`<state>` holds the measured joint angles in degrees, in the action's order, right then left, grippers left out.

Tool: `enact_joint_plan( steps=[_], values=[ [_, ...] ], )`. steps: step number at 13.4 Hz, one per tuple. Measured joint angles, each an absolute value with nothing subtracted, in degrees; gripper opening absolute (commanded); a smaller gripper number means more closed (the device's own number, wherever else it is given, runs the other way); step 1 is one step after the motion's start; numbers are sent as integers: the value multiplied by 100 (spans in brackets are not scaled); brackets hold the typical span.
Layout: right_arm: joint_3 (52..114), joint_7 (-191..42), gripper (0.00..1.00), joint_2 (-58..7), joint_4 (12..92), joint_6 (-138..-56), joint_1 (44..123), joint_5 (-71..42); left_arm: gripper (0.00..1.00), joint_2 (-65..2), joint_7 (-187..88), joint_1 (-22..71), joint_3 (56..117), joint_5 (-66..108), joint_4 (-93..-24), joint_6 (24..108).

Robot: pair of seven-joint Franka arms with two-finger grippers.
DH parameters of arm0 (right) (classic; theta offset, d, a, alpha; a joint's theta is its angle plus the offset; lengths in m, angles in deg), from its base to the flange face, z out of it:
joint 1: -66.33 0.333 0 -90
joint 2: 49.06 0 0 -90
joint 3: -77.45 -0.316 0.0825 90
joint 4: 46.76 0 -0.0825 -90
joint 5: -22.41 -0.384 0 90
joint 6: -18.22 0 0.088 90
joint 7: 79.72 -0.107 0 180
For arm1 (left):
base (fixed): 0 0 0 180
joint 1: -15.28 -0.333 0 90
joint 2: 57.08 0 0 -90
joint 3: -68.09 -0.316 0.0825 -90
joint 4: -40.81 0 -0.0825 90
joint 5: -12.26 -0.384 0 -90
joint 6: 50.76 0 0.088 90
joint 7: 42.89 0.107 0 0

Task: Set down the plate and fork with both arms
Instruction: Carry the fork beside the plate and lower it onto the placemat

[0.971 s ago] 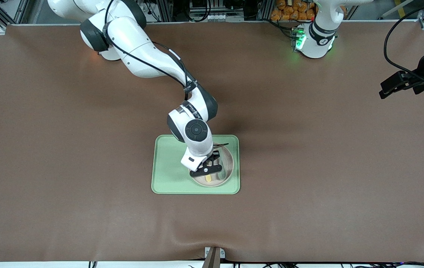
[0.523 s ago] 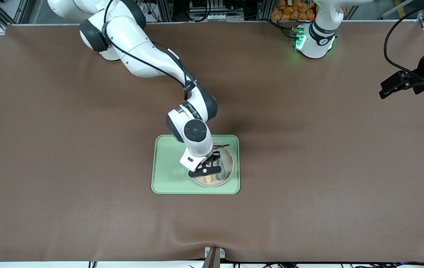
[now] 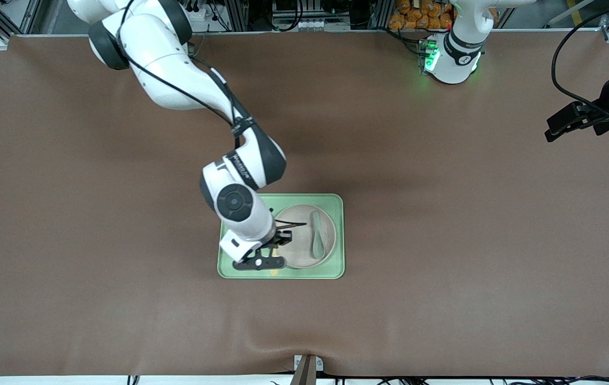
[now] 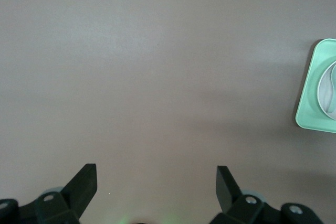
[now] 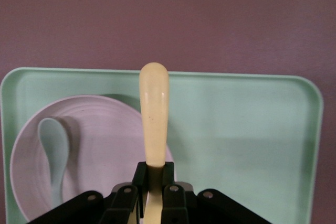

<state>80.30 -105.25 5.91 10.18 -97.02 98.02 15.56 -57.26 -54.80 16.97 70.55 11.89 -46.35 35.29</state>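
- Yellow fork (image 5: 154, 124) is clamped by its tine end in my right end effector (image 3: 259, 263), handle pointing outward, over the green tray (image 3: 240, 271) beside the plate (image 3: 299, 251).
- Plate lies in the tray toward the left arm's end, a green spoon (image 3: 317, 238) resting in it.
- My left end effector (image 4: 156, 182) waits spread wide above bare brown counter (image 3: 443, 240), well apart from the tray.
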Motion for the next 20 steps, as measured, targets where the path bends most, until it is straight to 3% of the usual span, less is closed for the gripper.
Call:
enact_joint_plan(
  steps=[2,8,13,14,15,16,19,20],
  values=[
    [7967,-10353,0,433,1388,-9874,9609,1555,100,-5726,-5480,1698,7055,1189,-4634,3529],
    [7892,-10179,0,-384,3592,-11371,9471,1555,100,-5726,-5480,1698,7055,1189,-4635,3529],
    [7860,-10161,0,-694,4507,-12061,9453,1555,100,-5726,-5480,1698,7055,1189,-4636,3529],
    [7851,-10163,5,-694,4596,-12154,9453,1555,100,-5726,-5480,1698,7055,1189,-4636,3529],
    [7843,-10179,23,-693,4657,-12212,9453,1555,100,-5726,-5480,1698,7055,1189,-4636,3529],
    [7836,-10214,50,-694,4692,-12248,9453,1555,100,-5726,-5480,1698,7055,1189,-4636,3529],
    [7821,-10286,100,-694,4702,-12258,9454,1555,100,-5726,-5480,1698,7055,1189,-4636,3529],
    [7823,-10296,100,-696,4697,-12264,9453,1555,100,-5726,-5480,1698,7055,1189,-4636,3529]
  ],
)
